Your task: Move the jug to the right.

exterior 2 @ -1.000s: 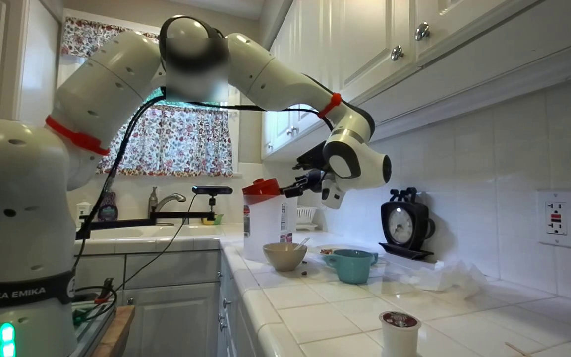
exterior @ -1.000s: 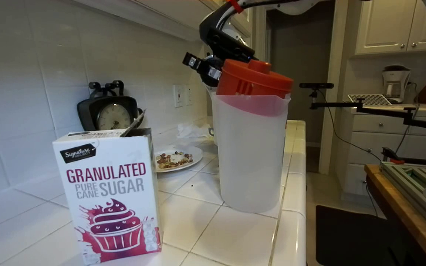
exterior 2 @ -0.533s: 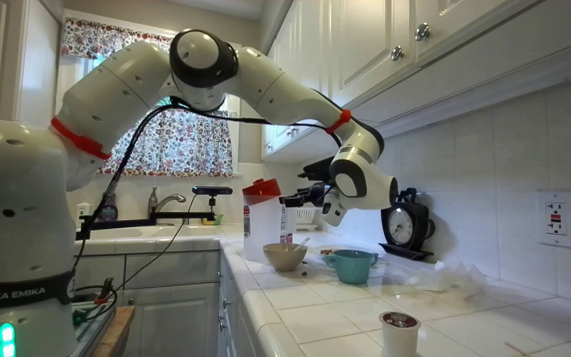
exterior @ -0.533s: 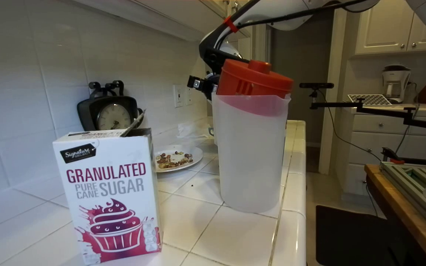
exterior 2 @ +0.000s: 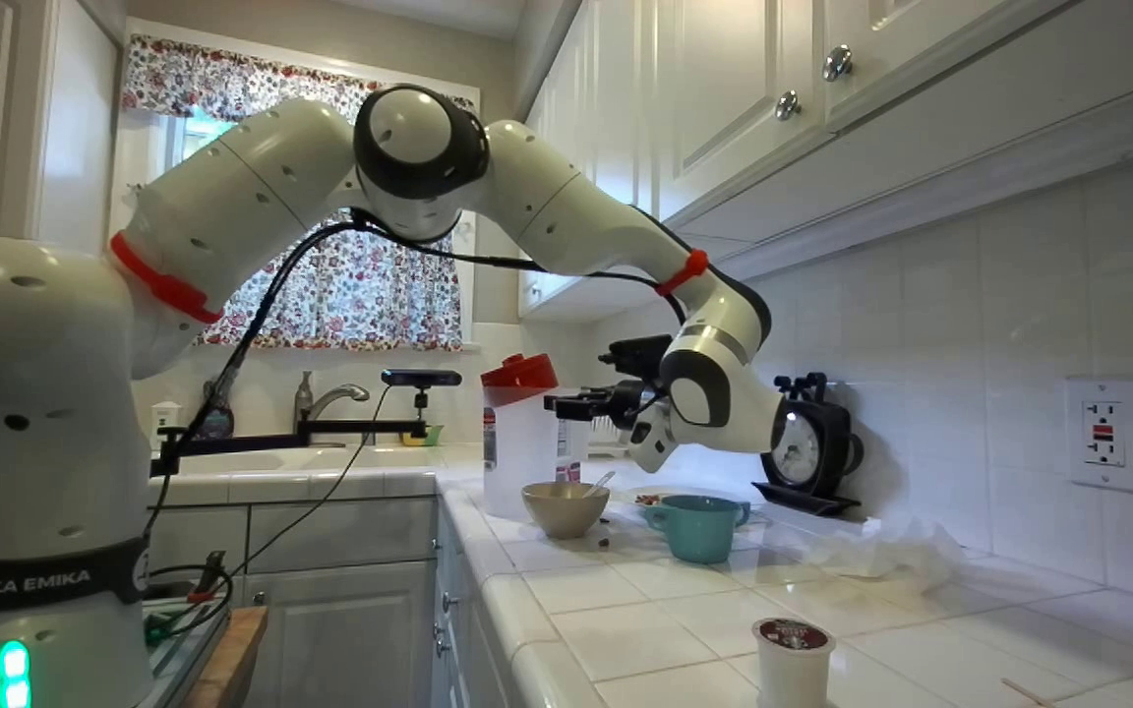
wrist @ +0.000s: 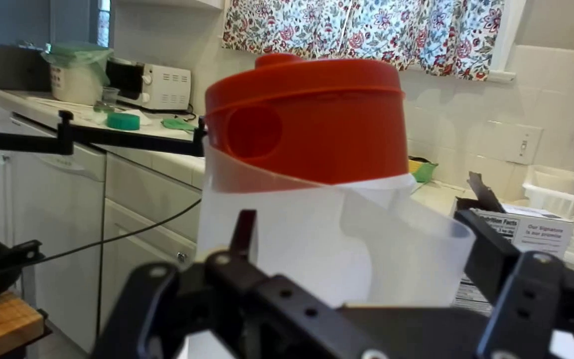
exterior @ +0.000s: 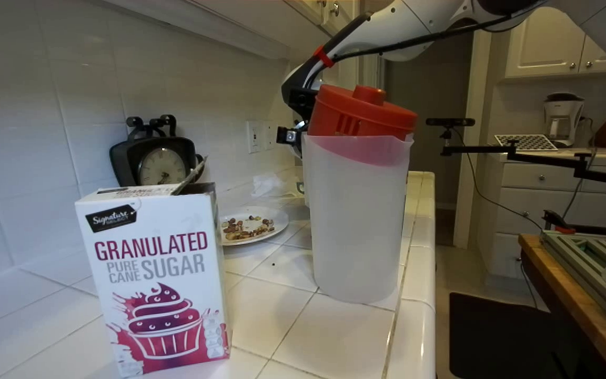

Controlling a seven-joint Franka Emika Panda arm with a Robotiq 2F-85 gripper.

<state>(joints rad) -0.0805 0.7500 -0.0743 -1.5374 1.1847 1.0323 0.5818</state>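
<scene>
The translucent white plastic jug [exterior: 358, 221] is standing upright on the tiled worktop [exterior: 276, 326], near its edge, its red-orange lid [exterior: 363, 111] sitting tilted in the mouth. In an exterior view, a granulated sugar carton [exterior: 155, 279] is standing left of it, nearer the camera. The tool [wrist: 359, 234] is hovering beside the jug's upper part, released, its fingers [wrist: 489, 249] standing well apart with the jug showing between them; the views are leaving unclear whether they are touching it. A tan bowl [exterior 2: 565, 513] and teal cup [exterior 2: 702, 533] are resting nearby.
</scene>
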